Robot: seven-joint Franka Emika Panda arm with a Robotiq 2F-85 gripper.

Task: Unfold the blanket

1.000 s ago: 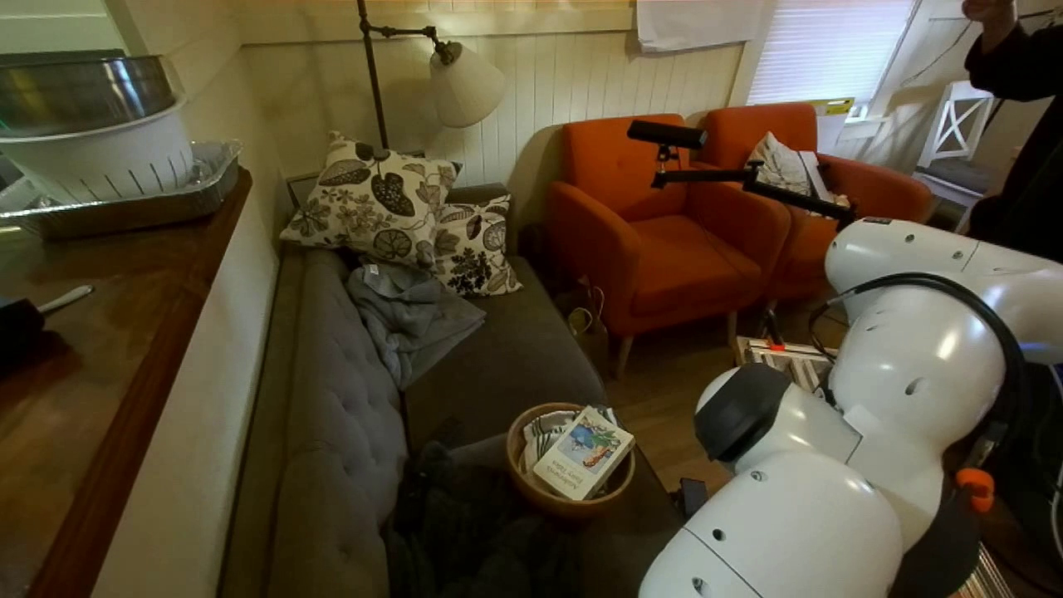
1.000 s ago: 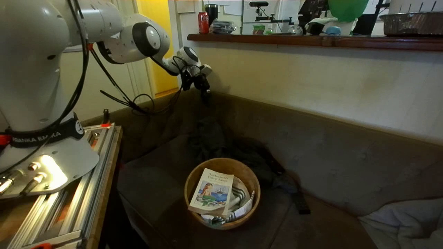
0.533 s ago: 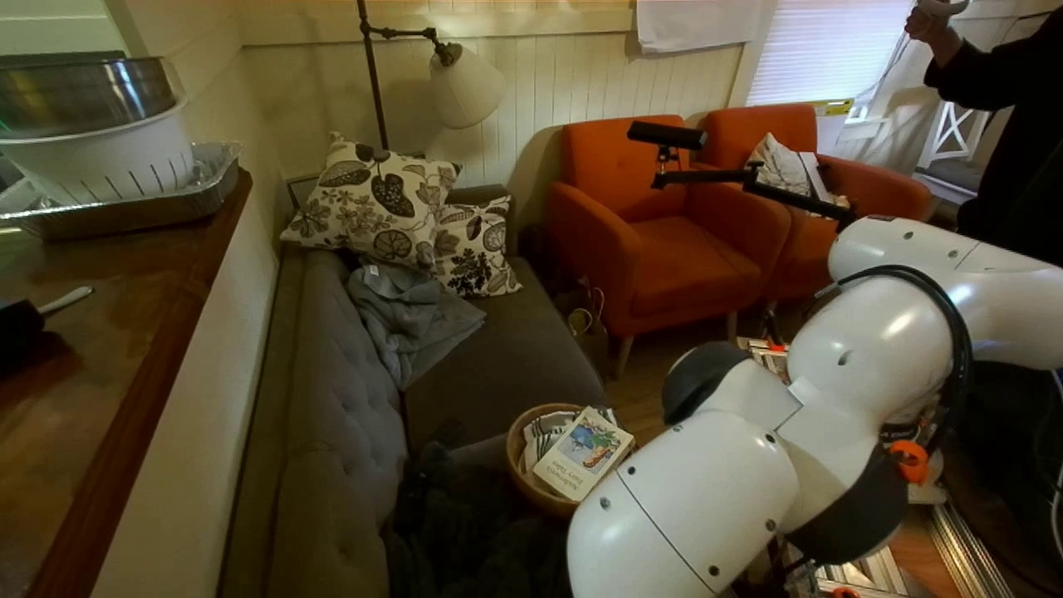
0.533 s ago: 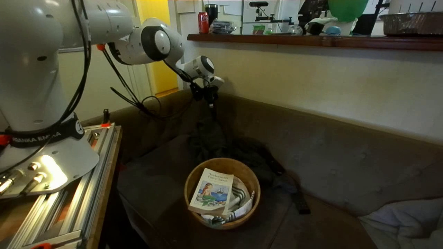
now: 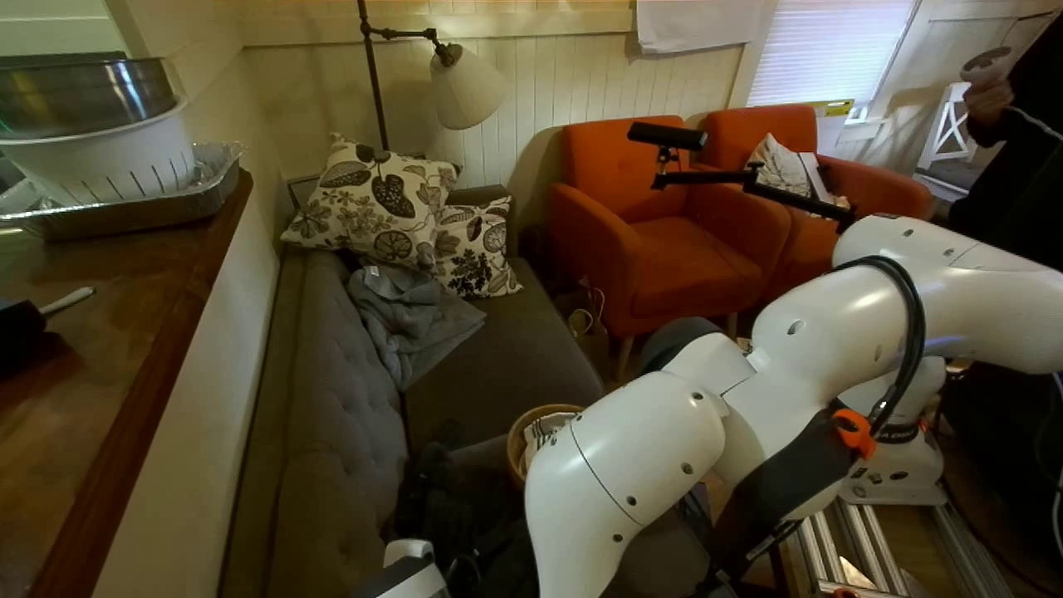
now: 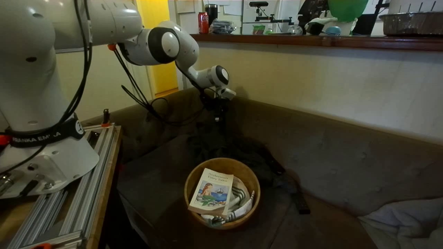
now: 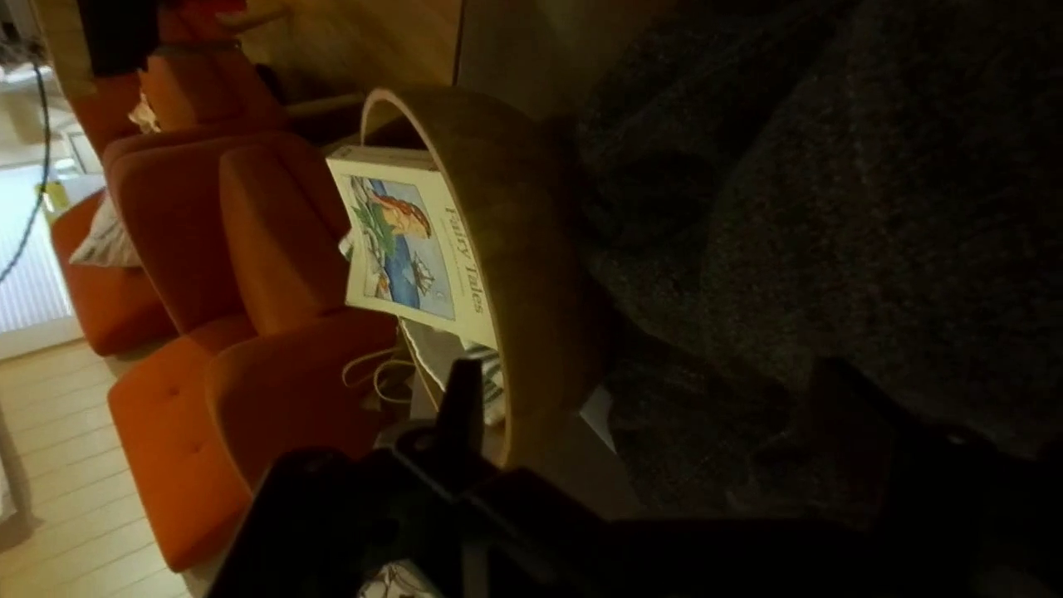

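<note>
The dark grey blanket (image 6: 211,145) lies crumpled in the sofa's corner behind the bowl. In the wrist view the blanket (image 7: 789,208) fills the right side, its folds very dark. My gripper (image 6: 218,120) points down just above the blanket's back part in an exterior view; whether it touches the cloth is too dark to tell. In the wrist view the gripper (image 7: 649,365) stands open, its fingers wide apart, with blanket visible between and beyond them and nothing clasped.
A wooden bowl (image 6: 255,205) holding a book (image 6: 211,192) and a striped cloth stands in front of the blanket. A remote (image 6: 301,204) lies on the seat. A light grey cloth (image 5: 415,311) and patterned cushions (image 5: 374,199) occupy the sofa's far end. The sofa back meets the wall.
My arm has swung across and lowered, bringing the open gripper down toward the blanket. In an exterior view the arm now covers the book. The blanket and bowl have not moved.
</note>
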